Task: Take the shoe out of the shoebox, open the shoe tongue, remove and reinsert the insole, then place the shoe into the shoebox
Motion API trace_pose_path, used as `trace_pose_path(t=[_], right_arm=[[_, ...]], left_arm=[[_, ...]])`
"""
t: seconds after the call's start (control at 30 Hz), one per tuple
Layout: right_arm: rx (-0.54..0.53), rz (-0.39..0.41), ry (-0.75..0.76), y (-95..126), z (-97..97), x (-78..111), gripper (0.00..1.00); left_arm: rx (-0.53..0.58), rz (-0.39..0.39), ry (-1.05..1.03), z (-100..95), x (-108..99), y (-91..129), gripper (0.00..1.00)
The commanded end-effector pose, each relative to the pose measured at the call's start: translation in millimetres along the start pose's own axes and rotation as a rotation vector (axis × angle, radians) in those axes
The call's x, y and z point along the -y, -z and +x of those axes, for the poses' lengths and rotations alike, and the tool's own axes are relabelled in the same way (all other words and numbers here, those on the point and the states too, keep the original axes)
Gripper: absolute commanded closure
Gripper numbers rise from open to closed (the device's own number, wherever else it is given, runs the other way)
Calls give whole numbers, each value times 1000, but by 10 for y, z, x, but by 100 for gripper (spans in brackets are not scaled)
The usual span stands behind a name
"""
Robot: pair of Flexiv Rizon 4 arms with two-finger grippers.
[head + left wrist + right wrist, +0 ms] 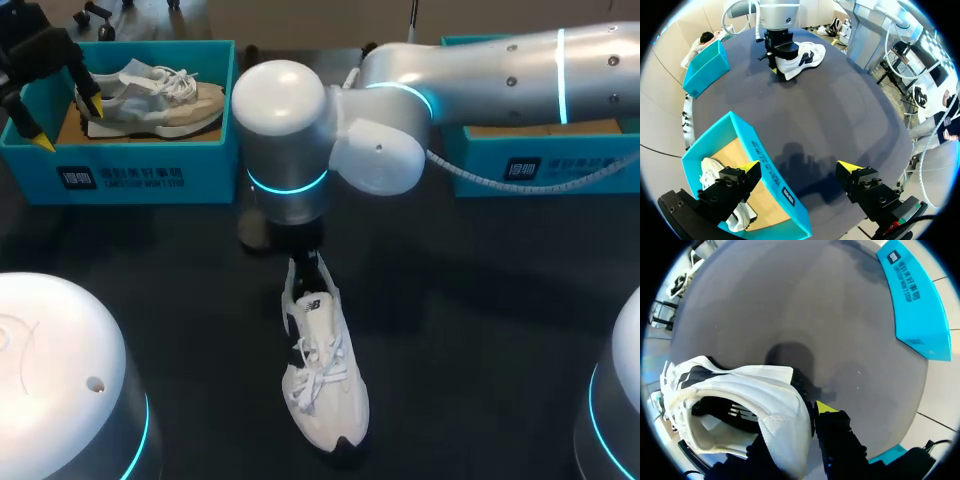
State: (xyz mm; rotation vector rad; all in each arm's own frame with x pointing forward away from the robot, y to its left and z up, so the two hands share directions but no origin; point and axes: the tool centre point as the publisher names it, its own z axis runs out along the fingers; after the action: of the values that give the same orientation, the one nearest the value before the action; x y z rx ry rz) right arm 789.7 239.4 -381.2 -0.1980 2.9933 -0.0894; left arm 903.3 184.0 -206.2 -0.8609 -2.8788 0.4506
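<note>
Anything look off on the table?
Nothing stands out. The white shoe sits upright on the table, right end effector at its heel. A second shoe lies neatly in the left box; the left end effector is open over that box's edge.

Silver arms (500, 62), cyan rings (287, 184), yellow-tipped fingers (747, 168)

The white low-top shoe (322, 370) looks like smooth synthetic leather over mesh-like cloth, with woven laces and a padded fabric collar. Its black trim is matt. The dark grey tabletop (480, 330) is matt and even. The teal cardboard shoebox (130, 170) has smooth printed walls and a raw brown card floor. The grey-and-beige trainer (150, 95) inside looks suede-like. The silver right arm (470, 60) has a satin-glossy shell, while the left gripper (799, 169) has matt, plastic-looking yellow fingertips (849, 166).
</note>
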Motion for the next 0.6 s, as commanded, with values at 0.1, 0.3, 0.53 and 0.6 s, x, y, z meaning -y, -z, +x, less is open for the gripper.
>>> trace_pose_path(t=[0.1, 0.3, 0.53, 0.6], right_arm=[[44, 38, 3, 429, -72, 214, 100], [102, 63, 31, 852, -281, 498, 100], [103, 79, 9, 995, -353, 589, 100], [103, 79, 9, 995, -353, 589, 100]], left_arm=[[-2, -2, 0, 0, -4, 5, 0], [-2, -2, 0, 0, -4, 5, 0], [-2, -2, 0, 0, -4, 5, 0], [-2, -2, 0, 0, -4, 5, 0]])
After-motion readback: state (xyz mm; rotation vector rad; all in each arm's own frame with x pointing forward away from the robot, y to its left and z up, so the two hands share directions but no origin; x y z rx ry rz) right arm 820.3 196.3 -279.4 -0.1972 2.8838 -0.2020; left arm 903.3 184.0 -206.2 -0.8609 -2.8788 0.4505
